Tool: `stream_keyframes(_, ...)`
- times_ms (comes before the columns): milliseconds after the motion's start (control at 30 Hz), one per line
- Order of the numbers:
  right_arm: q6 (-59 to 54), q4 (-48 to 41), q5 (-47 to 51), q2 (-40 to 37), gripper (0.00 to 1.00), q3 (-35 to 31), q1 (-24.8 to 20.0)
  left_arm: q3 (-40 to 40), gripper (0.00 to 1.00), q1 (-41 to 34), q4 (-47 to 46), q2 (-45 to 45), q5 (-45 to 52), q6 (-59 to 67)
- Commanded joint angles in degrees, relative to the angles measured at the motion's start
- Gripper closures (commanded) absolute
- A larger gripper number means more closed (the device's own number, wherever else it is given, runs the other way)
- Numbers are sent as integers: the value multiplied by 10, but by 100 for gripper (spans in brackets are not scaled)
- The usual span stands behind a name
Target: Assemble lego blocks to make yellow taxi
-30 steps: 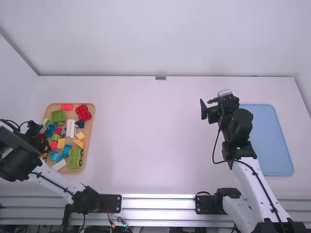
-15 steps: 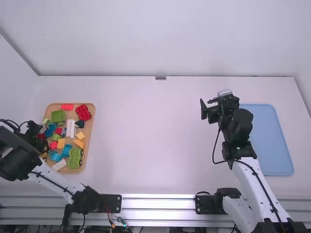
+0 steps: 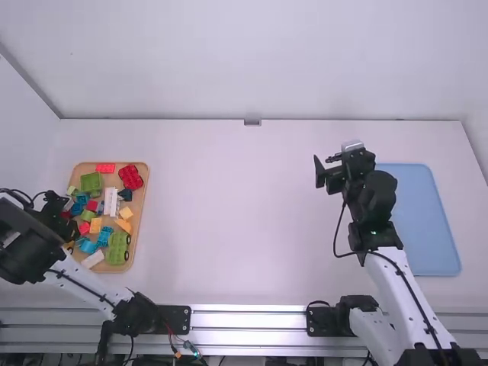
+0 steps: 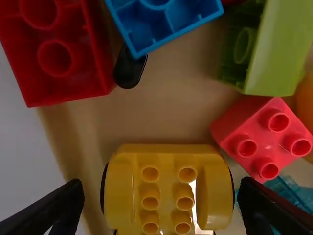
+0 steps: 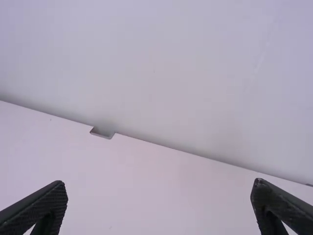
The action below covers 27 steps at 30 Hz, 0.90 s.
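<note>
Silvery, grooved metal rail [image 3: 259,320] runs along the near edge of the smooth white table [image 3: 244,229]. Beyond it on the left lies a tan tray [image 3: 141,168] with rounded corners, full of hard plastic bricks. At its near end are a pale oblong brick [image 3: 93,259] and a green car base [image 3: 117,250] with round black wheels.

By the tray's left side sits the glossy yellow car body [image 4: 166,188], its hollow round studs in two rows between bulging, curved flanks, dark wheels peeping out at either side. The left gripper [image 3: 59,207] is over it, dark rough fingers spread, one to each side of the body, with a slim gap at both. Close by are a cube-like pinkish-red brick [image 4: 268,139] with four studs and a see-through teal brick [image 4: 288,193].

Farther up the tray stand a long white piece [image 3: 111,202], a boxy green piece [image 3: 91,183], a knobbly red brick [image 3: 130,177] and, at the far end, a flat red brick [image 3: 105,168].

On the right, a matt blue mat [image 3: 423,221] with rounded corners lies beside the right gripper [image 3: 333,160], whose fingers stand wide apart with nothing between them. Farthest off rises a plain pale wall [image 3: 252,61].
</note>
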Motion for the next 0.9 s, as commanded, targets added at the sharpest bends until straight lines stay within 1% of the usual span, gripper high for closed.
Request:
stream_keyframes(0,1,1,-1,3,1,19,2,-5,17,-1,-1,9,7,-6)
stream_keyframes(100,1,1,-1,3,1,19,2,-5,16,0,1,9,7,-5)
stream_keyframes(233,1,1,-1,3,1,19,3,-13,19,0,10,9,7,-8)
stream_keyframes(567,1,1,-1,3,1,19,2,-22,18,-3,26,10,6,-17)
stream_keyframes(633,1,1,-1,3,1,19,2,-23,19,-5,26,10,5,-16)
stream_keyframes(667,1,1,-1,3,1,19,2,-23,22,-5,25,10,5,-16)
stream_keyframes(733,1,1,-1,3,1,19,2,-23,26,-5,25,10,5,-16)
stream_keyframes(767,1,1,-1,3,1,19,2,-23,30,-5,25,10,5,-16)
stream_keyframes(867,1,1,-1,3,1,19,3,-23,34,-5,25,10,5,-16)
